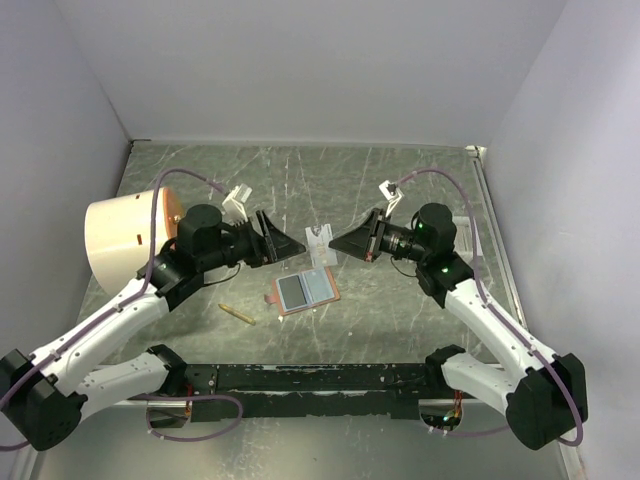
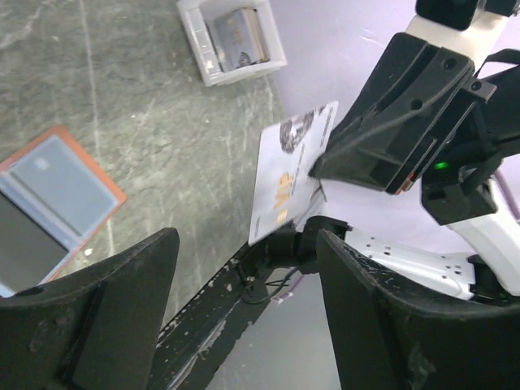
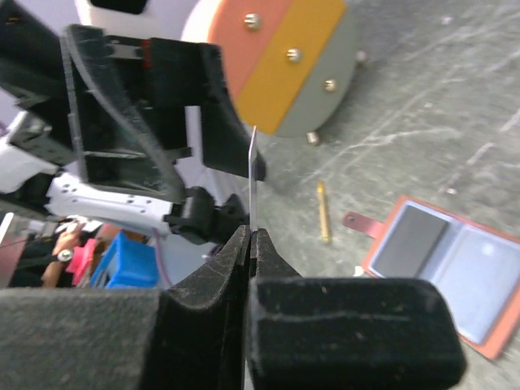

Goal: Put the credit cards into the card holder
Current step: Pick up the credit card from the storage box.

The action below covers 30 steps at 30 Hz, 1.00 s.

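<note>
My right gripper [image 1: 336, 243] is shut on a credit card [image 2: 284, 175], a whitish card with gold print, held upright above the table. In the right wrist view that credit card [image 3: 253, 175] shows edge-on, rising from the pinched tips [image 3: 251, 236]. My left gripper [image 1: 291, 245] faces it from the left, open, with nothing between its fingers [image 2: 122, 309]; the card hangs just beyond their tips. The card holder [image 1: 305, 291], tan-brown, lies open flat on the table below the two grippers, showing a grey and a pale blue panel. It also shows in both wrist views [image 2: 57, 195] [image 3: 455, 260].
A big cream cylinder [image 1: 125, 235] lies at the left behind my left arm. A white tray [image 2: 231, 36] with more cards sits at the right, partly behind my right arm. A small yellow stick [image 1: 237, 313] lies left of the card holder.
</note>
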Motion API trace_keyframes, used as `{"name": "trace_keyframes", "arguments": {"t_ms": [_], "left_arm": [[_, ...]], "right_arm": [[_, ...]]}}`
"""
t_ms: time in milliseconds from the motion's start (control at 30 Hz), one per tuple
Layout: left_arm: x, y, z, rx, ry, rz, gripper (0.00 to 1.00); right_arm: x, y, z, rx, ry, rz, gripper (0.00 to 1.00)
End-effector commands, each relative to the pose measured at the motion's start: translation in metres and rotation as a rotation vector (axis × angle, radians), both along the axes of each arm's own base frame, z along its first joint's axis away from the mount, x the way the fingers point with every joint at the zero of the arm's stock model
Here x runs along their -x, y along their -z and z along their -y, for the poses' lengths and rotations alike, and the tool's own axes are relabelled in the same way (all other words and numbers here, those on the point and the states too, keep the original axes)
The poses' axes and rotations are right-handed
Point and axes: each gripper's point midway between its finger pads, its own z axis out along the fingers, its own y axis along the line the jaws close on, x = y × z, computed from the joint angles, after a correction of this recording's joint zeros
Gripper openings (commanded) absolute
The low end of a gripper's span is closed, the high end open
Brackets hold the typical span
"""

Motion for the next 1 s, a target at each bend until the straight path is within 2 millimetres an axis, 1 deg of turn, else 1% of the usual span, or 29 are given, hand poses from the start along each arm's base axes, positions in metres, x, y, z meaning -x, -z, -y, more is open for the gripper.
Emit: {"name": "trace_keyframes", "arguments": {"t_ms": [0, 67, 100, 133, 200, 267, 333, 400, 433, 600, 633, 700, 733, 767, 800, 900, 967], "left_arm": [[0.004, -0.02, 0.015, 0.11, 0.079, 0.027, 0.78], [0.005, -0.023, 0.018, 0.129, 0.093, 0.038, 0.74], [0.004, -0.021, 0.018, 0.124, 0.091, 0.033, 0.71], [0.003, -0.02, 0.018, 0.124, 0.092, 0.031, 0.66], [0.003, -0.02, 0.02, 0.132, 0.101, 0.035, 0.52], [0.004, -0.02, 0.021, 0.144, 0.107, 0.033, 0.43], [0.006, -0.022, 0.022, 0.161, 0.121, 0.042, 0.27], [0.009, -0.021, 0.023, 0.172, 0.129, 0.038, 0.13], [0.009, -0.021, 0.022, 0.174, 0.126, 0.034, 0.08], [0.011, -0.022, 0.019, 0.174, 0.115, 0.042, 0.07], [0.011, -0.022, 0.018, 0.17, 0.112, 0.042, 0.07], [0.01, -0.02, 0.015, 0.16, 0.096, 0.039, 0.07], [0.01, -0.019, 0.013, 0.155, 0.085, 0.039, 0.07], [0.01, -0.014, 0.011, 0.142, 0.071, 0.027, 0.07], [0.008, -0.009, 0.008, 0.126, 0.046, 0.015, 0.07], [0.002, 0.013, -0.001, 0.046, -0.021, -0.029, 0.07], [-0.001, 0.026, -0.007, 0.001, -0.052, -0.058, 0.07]], "right_arm": [[0.021, -0.034, -0.014, -0.132, -0.109, 0.06, 0.0], [0.025, -0.035, -0.017, -0.153, -0.126, 0.046, 0.0], [0.027, -0.034, -0.018, -0.162, -0.132, 0.041, 0.0], [0.028, -0.033, -0.02, -0.166, -0.137, 0.037, 0.0], [0.027, -0.026, -0.023, -0.153, -0.137, 0.017, 0.0], [0.027, -0.019, -0.025, -0.145, -0.145, -0.006, 0.0], [0.029, -0.015, -0.027, -0.143, -0.154, -0.018, 0.0], [0.027, -0.007, -0.027, -0.129, -0.136, -0.037, 0.0], [0.026, -0.003, -0.027, -0.122, -0.129, -0.048, 0.0], [0.023, 0.015, -0.028, -0.098, -0.12, -0.098, 0.0], [0.023, 0.02, -0.028, -0.086, -0.117, -0.114, 0.02], [0.019, 0.029, -0.027, -0.051, -0.092, -0.136, 0.09], [0.016, 0.031, -0.025, -0.037, -0.067, -0.135, 0.2], [0.014, 0.033, -0.023, -0.032, -0.047, -0.133, 0.27], [0.013, 0.036, -0.022, -0.025, -0.033, -0.135, 0.33], [0.005, 0.05, -0.015, 0.035, 0.035, -0.135, 0.43], [0.0, 0.063, -0.011, 0.082, 0.073, -0.149, 0.44]]}}
